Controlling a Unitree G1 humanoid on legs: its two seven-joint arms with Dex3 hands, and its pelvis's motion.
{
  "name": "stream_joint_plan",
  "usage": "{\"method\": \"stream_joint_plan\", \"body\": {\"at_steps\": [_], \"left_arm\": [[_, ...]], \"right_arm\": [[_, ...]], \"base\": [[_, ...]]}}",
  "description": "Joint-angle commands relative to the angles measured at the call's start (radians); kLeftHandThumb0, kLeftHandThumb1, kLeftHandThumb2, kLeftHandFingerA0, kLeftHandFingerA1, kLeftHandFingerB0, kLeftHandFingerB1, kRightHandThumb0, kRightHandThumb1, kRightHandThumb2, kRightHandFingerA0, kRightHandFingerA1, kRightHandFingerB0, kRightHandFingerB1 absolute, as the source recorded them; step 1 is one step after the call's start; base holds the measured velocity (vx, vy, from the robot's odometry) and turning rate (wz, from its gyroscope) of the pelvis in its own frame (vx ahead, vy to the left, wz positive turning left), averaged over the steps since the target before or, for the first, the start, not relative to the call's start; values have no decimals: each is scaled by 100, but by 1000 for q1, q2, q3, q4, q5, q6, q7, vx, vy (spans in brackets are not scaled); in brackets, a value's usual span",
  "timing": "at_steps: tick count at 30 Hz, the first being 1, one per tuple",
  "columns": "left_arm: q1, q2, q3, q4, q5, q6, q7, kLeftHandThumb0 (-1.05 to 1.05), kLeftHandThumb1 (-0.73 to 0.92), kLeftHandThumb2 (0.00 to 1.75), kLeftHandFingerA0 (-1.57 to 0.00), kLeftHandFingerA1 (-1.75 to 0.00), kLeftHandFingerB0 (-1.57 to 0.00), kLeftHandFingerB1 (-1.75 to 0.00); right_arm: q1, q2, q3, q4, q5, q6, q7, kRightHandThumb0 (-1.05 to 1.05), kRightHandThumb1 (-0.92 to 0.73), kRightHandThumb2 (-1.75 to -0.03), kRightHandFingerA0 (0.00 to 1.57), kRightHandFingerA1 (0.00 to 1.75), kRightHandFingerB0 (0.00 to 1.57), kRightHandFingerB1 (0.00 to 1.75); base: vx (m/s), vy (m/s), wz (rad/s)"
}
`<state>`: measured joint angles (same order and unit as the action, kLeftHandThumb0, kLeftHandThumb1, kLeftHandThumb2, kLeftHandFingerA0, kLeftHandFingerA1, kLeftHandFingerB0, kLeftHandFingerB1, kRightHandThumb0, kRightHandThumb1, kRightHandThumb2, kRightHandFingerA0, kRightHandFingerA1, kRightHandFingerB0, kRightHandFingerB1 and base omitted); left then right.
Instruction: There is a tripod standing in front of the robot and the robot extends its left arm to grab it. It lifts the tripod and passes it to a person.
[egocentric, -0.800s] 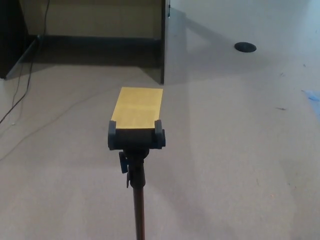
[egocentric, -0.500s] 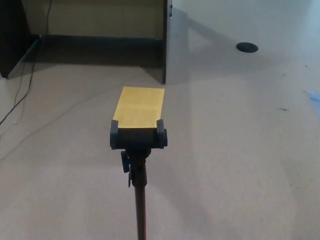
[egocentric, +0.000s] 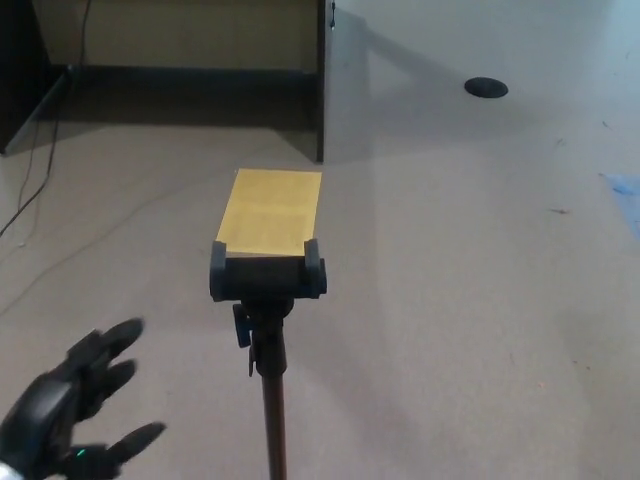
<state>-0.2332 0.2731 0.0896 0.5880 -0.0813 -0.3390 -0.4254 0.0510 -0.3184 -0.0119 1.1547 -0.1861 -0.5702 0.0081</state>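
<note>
Fingers (egocentric: 120, 340) spread on left hand (egocentric: 70, 405), apart from tripod (egocentric: 268, 290)

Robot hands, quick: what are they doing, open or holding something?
Left hand: open, holding nothing, apart from the tripod.
Right hand: not in view.

Black tripod (egocentric: 267, 300) w/ yellow card (egocentric: 271, 211), black robot hand (egocentric: 70, 400).

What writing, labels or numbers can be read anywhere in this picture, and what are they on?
None can be read.
The yellow card clamped in the tripod looks blank.
The left robot hand has a small green light, but no text.
The carpet and the dark round floor outlet carry no signs.
</note>
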Motion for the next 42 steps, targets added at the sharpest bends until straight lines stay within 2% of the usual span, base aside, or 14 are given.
{"method": "stream_joint_plan", "body": {"at_steps": [1, 8, 11, 12, 16, 17, 22, 24, 25, 28, 29, 33, 40, 42], "left_arm": [[-71, -27, -44, -72, 7, 194, 17, -72, 46, 57, -4, -25, -4, -23], [-133, -62, -95, -98, 31, 242, 36, -72, 46, 55, -4, -27, -1, -25], [-146, -83, -115, -94, 29, 245, 37, -63, 38, 80, -2, -26, -4, -19], [-147, -88, -122, -100, 33, 254, 44, -72, 46, 55, -4, -27, -1, -25], [-147, -98, -139, -116, 33, 274, 43, -73, 46, 55, -3, -27, -1, -25], [-144, -106, -149, -117, 36, 260, 36, -63, 37, 79, -2, -27, -3, -21], [-134, -113, -166, -154, 30, 289, 19, -61, 38, 78, -3, -22, -5, -19], [-132, -113, -175, -165, 37, 298, 22, -68, 46, 55, -3, -27, -1, -25], [-129, -114, -184, -168, 42, 289, 19, -64, 39, 80, -3, -24, -4, -18], [-134, -127, -195, -169, 29, 295, 8, -66, 46, 55, -4, -27, 0, -24], [-131, -131, -200, -174, 31, 292, 12, -63, 39, 80, -5, -29, -4, -19], [-124, -148, -223, -194, 43, 293, 23, -62, 38, 80, -4, -29, -4, -21], [-132, -179, -259, -205, 67, 325, 51, -66, 46, 54, -7, -27, -3, -24], [-135, -201, -265, -201, 53, 341, 47, -59, 38, 76, -3, -25, -4, -19]], "right_arm": [[-3, -17, 0, 9, -1, -24, -21, -73, -77, -63, 43, 35, 29, 31], [-10, -16, 3, 7, -4, -26, -24, -72, -76, -63, 44, 35, 30, 31], [-9, -17, 0, 5, 1, -34, -26, -73, -76, -64, 44, 35, 30, 31], [-10, -18, 1, 4, 0, -34, -25, -72, -76, -63, 44, 35, 29, 31], [-14, -18, 0, 6, 1, -36, -24, -75, -71, -65, 42, 36, 28, 31], [-15, -19, 0, 7, 2, -36, -22, -76, -71, -65, 42, 36, 28, 31], [-20, -16, -3, 8, 8, -36, -14, -75, -76, -64, 42, 34, 29, 30], [-20, -16, -5, 10, 9, -35, -13, -75, -76, -64, 42, 34, 29, 30], [-21, -18, 0, 11, 1, -36, -22, -75, -77, -63, 43, 35, 29, 31], [-18, -19, -1, 4, 3, -41, -23, -76, -76, -63, 43, 35, 29, 31], [-17, -19, -1, 4, 3, -42, -22, -76, -76, -64, 43, 35, 29, 31], [-18, -16, -3, 9, 6, -43, -18, -74, -76, -64, 43, 35, 29, 31], [-21, -18, 5, 4, -6, -45, -35, -77, -77, -64, 43, 35, 29, 31], [-22, -17, 2, 3, 1, -44, -28, -76, -77, -64, 43, 35, 30, 31]], "base": [[0, 0, 0], [0, 0, 0], [0, 0, 0], [0, 0, 0], [0, 0, 0], [0, 0, 0], [0, 0, 0], [0, 0, 0], [0, 0, 0], [0, 0, 0], [0, 0, 0], [0, 0, 0], [0, 0, 0], [0, 0, 0]]}}
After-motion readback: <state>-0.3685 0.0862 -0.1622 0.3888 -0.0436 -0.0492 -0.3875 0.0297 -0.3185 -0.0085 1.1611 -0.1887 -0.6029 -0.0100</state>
